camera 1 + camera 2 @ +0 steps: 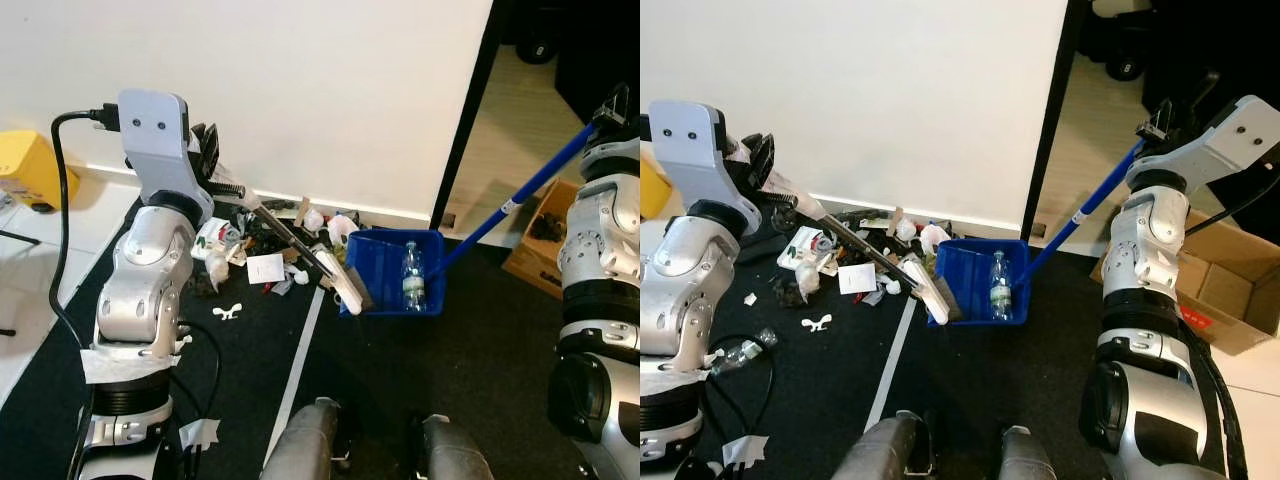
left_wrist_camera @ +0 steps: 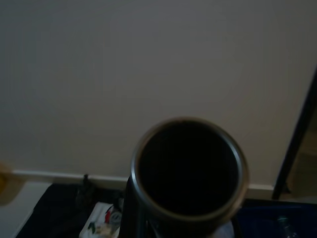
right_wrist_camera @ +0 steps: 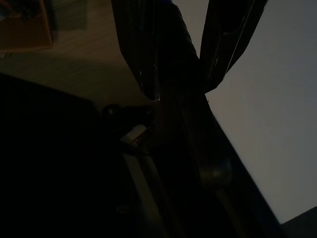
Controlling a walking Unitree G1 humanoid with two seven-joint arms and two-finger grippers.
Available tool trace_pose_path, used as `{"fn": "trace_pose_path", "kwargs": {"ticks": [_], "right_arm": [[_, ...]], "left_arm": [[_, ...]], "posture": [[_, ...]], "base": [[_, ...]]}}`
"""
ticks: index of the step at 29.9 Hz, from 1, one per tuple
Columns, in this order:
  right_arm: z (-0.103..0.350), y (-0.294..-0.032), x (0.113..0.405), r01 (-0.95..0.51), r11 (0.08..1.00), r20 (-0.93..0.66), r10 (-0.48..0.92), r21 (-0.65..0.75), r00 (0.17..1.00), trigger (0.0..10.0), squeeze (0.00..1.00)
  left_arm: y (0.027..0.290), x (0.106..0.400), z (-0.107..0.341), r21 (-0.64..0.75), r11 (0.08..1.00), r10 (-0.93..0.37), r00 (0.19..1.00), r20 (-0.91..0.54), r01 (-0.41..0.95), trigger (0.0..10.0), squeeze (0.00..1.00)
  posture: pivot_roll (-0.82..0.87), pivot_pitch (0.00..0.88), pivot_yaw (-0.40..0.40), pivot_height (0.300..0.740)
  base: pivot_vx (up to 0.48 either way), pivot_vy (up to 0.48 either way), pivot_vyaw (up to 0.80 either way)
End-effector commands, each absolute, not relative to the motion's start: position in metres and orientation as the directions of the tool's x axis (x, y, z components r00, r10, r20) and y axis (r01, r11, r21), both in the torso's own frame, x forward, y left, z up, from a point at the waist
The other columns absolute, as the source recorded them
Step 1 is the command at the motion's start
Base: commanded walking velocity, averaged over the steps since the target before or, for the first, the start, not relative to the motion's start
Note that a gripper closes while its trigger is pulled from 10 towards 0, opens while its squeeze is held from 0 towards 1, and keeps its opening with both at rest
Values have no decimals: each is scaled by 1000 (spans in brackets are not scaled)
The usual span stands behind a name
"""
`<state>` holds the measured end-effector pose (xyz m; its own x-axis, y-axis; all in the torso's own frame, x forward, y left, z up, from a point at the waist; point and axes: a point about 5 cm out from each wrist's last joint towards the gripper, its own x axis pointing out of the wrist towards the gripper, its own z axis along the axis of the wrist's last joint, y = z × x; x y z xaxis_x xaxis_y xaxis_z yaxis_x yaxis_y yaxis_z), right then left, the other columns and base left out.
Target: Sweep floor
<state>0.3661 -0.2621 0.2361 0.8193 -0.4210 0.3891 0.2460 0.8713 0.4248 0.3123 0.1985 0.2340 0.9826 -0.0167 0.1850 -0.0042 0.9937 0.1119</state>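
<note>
Two grippers at work. Left gripper (image 1: 212,165) clenched on the brush (image 1: 345,286) handle near the upper end; the left wrist view looks straight down the handle's open tube end. Handle slants down and rightward to the bristle head, which rests at the open lip of the dustpan (image 1: 385,262). Right gripper (image 1: 1160,118) grasps the top of the blue pole (image 1: 520,195), fingers (image 3: 143,54) closed around it; the pole runs down to the dustpan's back. Dustpan is blue, on dark floor (image 1: 380,380) beside the white floor line, a bottle (image 1: 412,276) lying inside. Litter (image 1: 250,250) is heaped along the wall (image 1: 320,90) just left of the dustpan: paper, wrappers, scraps. Cardboard box (image 1: 1225,290) stands at far right, yellow object (image 1: 25,170) at far left.
</note>
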Motion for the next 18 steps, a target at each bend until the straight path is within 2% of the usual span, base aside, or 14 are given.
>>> {"fn": "trace_pose_path", "kwargs": {"ticks": [1,12,15,16,18], "right_arm": [[268,-261,363,191,853,505,-453,486,735,10000,0],[268,-266,364,243,858,499,-470,453,728,10000,0],[263,-264,364,257,875,495,-451,411,743,10000,0],[255,-261,365,258,883,482,-437,393,759,10000,0],[253,-259,366,258,885,478,-432,388,765,10000,0]], "left_arm": [[201,315,215,125,992,21,994,106,-35,10000,0],[196,322,210,98,994,42,992,116,-54,10000,0],[200,323,228,52,998,36,980,194,-47,10000,0],[209,324,247,81,995,37,966,257,-60,10000,0],[213,324,254,96,993,35,961,276,-64,10000,0]], "posture": [[70,81,80,740],[55,65,85,740],[55,65,85,740],[57,65,79,740],[57,65,79,740]], "base": [[0,0,0],[0,0,0],[0,0,0],[0,0,0],[0,0,0]]}}
